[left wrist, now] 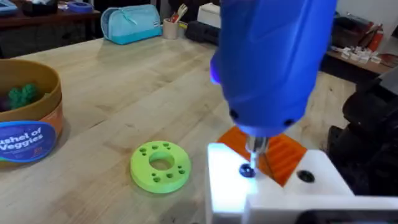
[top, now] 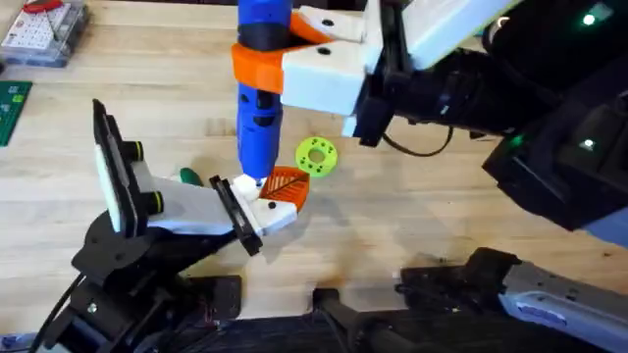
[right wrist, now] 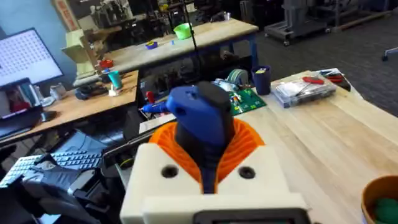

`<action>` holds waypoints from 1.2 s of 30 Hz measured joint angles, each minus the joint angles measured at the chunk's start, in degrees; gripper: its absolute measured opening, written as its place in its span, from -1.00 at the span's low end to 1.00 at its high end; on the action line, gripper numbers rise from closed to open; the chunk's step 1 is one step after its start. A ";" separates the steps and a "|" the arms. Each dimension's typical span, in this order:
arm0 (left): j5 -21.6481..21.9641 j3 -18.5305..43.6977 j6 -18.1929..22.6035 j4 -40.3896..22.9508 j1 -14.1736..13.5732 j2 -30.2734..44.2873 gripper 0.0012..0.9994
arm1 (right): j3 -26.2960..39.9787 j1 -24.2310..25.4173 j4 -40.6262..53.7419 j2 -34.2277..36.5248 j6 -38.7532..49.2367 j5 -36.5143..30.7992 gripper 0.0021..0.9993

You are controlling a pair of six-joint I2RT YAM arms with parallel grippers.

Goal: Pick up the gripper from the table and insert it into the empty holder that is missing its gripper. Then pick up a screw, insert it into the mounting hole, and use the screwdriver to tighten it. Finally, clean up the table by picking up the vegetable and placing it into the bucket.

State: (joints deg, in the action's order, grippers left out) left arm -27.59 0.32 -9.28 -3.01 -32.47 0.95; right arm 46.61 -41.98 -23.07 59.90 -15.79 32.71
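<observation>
The blue screwdriver (top: 260, 108) stands upright over the middle of the table (top: 412, 216). My right gripper (top: 285, 59) is shut on its blue handle; the white fingers and orange pads clamp its top (right wrist: 208, 146). The metal bit (left wrist: 255, 146) rests on a small black screw (left wrist: 247, 170) in the white gripper part (top: 270, 201), whose orange ribbed pad (left wrist: 280, 158) points away. An open mounting hole (left wrist: 305, 176) lies beside it. The part sits against the black plate of the white holder (top: 186, 211). The tan bucket (left wrist: 31, 124) holds a green vegetable (left wrist: 23, 96).
A lime-green perforated disc (top: 316, 155) lies just beyond the gripper part. A small green object (top: 188, 176) pokes out behind the holder. A clear parts box (top: 44, 29) sits at the far left corner, and a teal box (left wrist: 132, 23) stands on the table's far side.
</observation>
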 joint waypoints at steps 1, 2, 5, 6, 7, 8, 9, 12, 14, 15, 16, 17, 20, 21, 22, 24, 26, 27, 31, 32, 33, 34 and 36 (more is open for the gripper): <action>0.00 0.00 0.00 0.00 -0.02 0.00 -0.97 | 0.00 0.00 0.02 0.00 0.02 0.00 -0.88; 0.00 0.00 0.00 0.00 0.00 0.00 -0.97 | 0.00 0.00 0.24 -0.02 0.12 0.00 -0.88; 0.00 0.00 -0.02 -0.02 -0.02 0.00 -0.97 | 0.00 0.00 1.34 0.00 0.18 0.00 -0.88; 0.02 0.00 0.00 0.00 -0.02 0.00 -0.97 | 0.00 0.00 1.69 -0.02 0.28 -0.02 -0.88; 0.00 0.00 -0.02 -0.02 -0.02 0.00 -0.97 | 0.00 0.00 2.15 0.00 0.37 0.00 -0.88; -0.02 0.00 -0.02 -0.02 -0.02 0.02 -0.97 | 0.00 0.00 2.31 0.00 0.44 -0.04 -0.88; 0.00 0.00 -0.02 -0.02 0.00 0.00 -0.97 | 0.00 0.00 2.35 -0.04 0.60 -0.03 -0.88; 0.00 0.00 -0.02 -0.02 -0.02 0.00 -0.97 | 0.00 0.00 2.36 -0.06 0.85 -0.03 -0.88; 0.00 0.00 -0.02 -0.02 -0.02 0.02 -0.97 | 0.00 0.00 2.38 -0.06 0.85 -0.02 -0.88; 0.00 0.00 -0.02 -0.02 -0.02 0.00 -0.97 | 0.00 0.00 2.38 -0.07 0.87 -0.04 -0.88; 0.00 0.00 -0.02 -0.02 -0.02 0.00 -0.97 | 0.00 0.00 2.38 -0.07 0.88 -0.02 -0.88; 0.02 0.00 -0.02 -0.02 -0.02 0.00 -0.97 | 0.00 0.00 2.34 -0.05 0.88 -0.02 -0.88; 0.02 0.00 0.00 -0.02 -0.02 0.00 -0.97 | 0.00 0.00 1.56 -0.06 0.96 0.02 -0.88; 0.04 0.00 -0.02 0.00 -0.02 0.00 -0.97 | 0.00 0.00 1.16 -0.05 1.02 0.08 -0.88; 0.03 0.00 0.00 -0.02 -0.02 0.00 -0.97 | 0.00 0.00 0.74 -0.06 1.05 0.14 -0.88; 0.02 0.00 0.00 0.00 -0.02 0.00 -0.97 | 0.00 0.00 0.15 -0.06 1.23 0.15 -0.88; 0.02 0.00 0.00 -0.02 -0.01 0.00 -0.97 | 0.00 0.00 -0.06 -0.07 1.27 0.15 -0.88; 0.02 0.00 0.00 -0.01 -0.02 0.00 -0.97 | 0.00 0.00 -0.07 -0.07 1.27 0.15 -0.88; 0.02 0.00 0.00 0.00 -0.02 0.00 -0.97 | 0.00 0.00 -0.05 -0.07 1.27 0.15 -0.88; 0.02 0.00 0.00 0.00 -0.02 0.00 -0.97 | 0.00 0.00 -0.04 -0.07 1.27 0.15 -0.88; 0.02 0.00 0.00 0.00 -0.02 0.00 -0.97 | 0.00 0.00 -0.04 -0.05 1.27 0.15 -0.88; 0.02 0.00 0.00 0.00 0.00 0.00 -0.97 | 0.00 0.00 -0.04 -0.04 1.27 0.15 -0.88; 0.02 0.00 0.00 -0.02 -0.02 0.00 -0.97 | 0.00 0.00 -0.04 -0.04 1.27 0.15 -0.88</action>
State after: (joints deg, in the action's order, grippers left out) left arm -27.57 0.32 -9.28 -3.02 -32.49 0.95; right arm 46.61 -41.98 -23.11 59.86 -14.52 32.86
